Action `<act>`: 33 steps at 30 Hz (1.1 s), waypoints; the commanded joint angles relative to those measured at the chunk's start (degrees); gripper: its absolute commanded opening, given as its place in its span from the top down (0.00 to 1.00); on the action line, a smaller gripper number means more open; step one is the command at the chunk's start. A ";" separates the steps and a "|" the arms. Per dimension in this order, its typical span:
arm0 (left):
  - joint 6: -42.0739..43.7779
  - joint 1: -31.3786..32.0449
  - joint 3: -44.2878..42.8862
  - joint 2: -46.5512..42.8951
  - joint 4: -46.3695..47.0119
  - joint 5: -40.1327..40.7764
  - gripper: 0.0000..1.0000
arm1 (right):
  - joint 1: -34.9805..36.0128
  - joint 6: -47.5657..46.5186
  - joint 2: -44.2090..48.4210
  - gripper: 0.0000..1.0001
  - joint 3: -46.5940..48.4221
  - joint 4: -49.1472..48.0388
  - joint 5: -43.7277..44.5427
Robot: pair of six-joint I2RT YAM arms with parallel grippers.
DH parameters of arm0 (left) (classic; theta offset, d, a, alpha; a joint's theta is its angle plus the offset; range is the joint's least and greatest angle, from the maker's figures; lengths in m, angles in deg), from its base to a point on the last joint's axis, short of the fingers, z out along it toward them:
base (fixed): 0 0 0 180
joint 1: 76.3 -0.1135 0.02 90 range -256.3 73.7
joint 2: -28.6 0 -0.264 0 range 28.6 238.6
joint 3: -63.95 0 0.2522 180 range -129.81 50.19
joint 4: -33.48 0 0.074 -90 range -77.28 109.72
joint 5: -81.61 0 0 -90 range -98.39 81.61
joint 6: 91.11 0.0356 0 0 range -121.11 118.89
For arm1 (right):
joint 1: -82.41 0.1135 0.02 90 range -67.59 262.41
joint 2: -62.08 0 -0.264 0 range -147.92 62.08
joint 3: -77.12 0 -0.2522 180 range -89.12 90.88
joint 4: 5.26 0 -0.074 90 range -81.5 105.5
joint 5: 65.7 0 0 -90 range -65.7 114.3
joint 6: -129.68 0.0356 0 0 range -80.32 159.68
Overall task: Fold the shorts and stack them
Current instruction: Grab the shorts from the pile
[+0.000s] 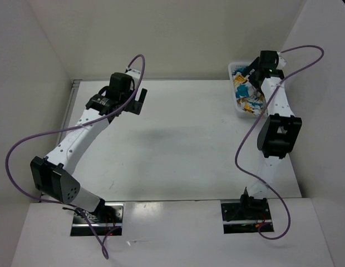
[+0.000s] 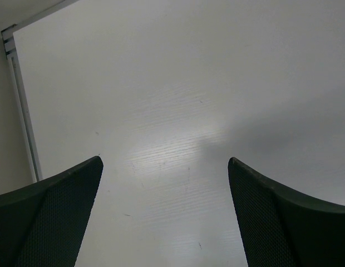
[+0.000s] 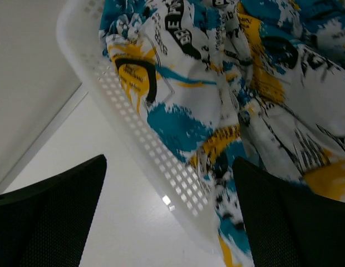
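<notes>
The white table (image 1: 183,144) takes up most of the top view, and the wide middle of it carries nothing to fold yet. The left arm (image 1: 78,139) reaches over the far left part of the table. The right arm (image 1: 275,111) stretches to the far right corner, where a white mesh basket (image 1: 231,83) sits against the wall.

The shorts (image 3: 217,83) lie bunched in that basket, a crumpled heap of white cloth printed in teal, yellow-orange and black, with some folds spilling up to the rim. How many pairs are in the heap cannot be told.

The left fingers (image 2: 55,217) are spread wide over bare table and grasp nothing. The right fingers (image 3: 50,217) are also spread wide and empty. They hang above the basket's left wall (image 3: 144,144) and the edge of the cloth, not yet touching either.

This looks like the very first step: fetching a pair from the basket, with no folding or stacking begun. The next move calls for the right fingers to go down past the rim into the heap and pinch one layer of cloth, not the mesh wall. They then need to lift it clear and carry it to the open middle of the table, where the left fingers can help spread it flat.
</notes>
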 commanded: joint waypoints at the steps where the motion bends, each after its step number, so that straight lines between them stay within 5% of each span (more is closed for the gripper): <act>1: 0.16 0.24 -1.26 -0.94 -0.61 -1.12 0.00 | -1.06 1.31 -9.55 0.03 12.66 4.75 -5.28; 6: 0.16 0.24 -3.10 -0.94 -1.75 -1.65 0.00 | -2.38 2.02 -22.56 0.11 29.02 8.01 -6.43; 10: 0.16 0.24 -5.48 0.20 -4.21 -2.17 0.00 | -2.90 2.54 -26.71 0.38 33.60 8.80 -5.29; 16: 0.16 0.24 -6.53 0.73 -4.21 -3.23 0.00 | -2.91 3.25 -26.01 0.99 36.60 10.30 -3.88; 22: 0.16 0.24 -7.15 1.25 -3.69 -7.79 0.00 | -0.19 0.97 -18.55 1.00 44.05 13.37 -1.95; 26: 0.16 -5.02 -6.01 1.25 -1.50 -20.26 0.00 | 5.86 -0.44 -21.24 1.00 69.38 20.48 -4.75; 28: 0.16 -7.05 -6.00 0.73 -0.87 -24.40 0.00 | 9.47 -0.45 -10.29 1.00 60.34 10.33 -8.27; 31: 0.16 -8.45 -5.48 0.20 -0.87 -25.64 0.00 | 14.49 -3.26 -10.54 1.00 69.53 12.04 -10.72; 33: 0.16 -9.24 -5.48 -0.32 -1.40 -25.64 0.00 | 16.68 -3.78 -5.12 1.00 65.70 9.52 -12.93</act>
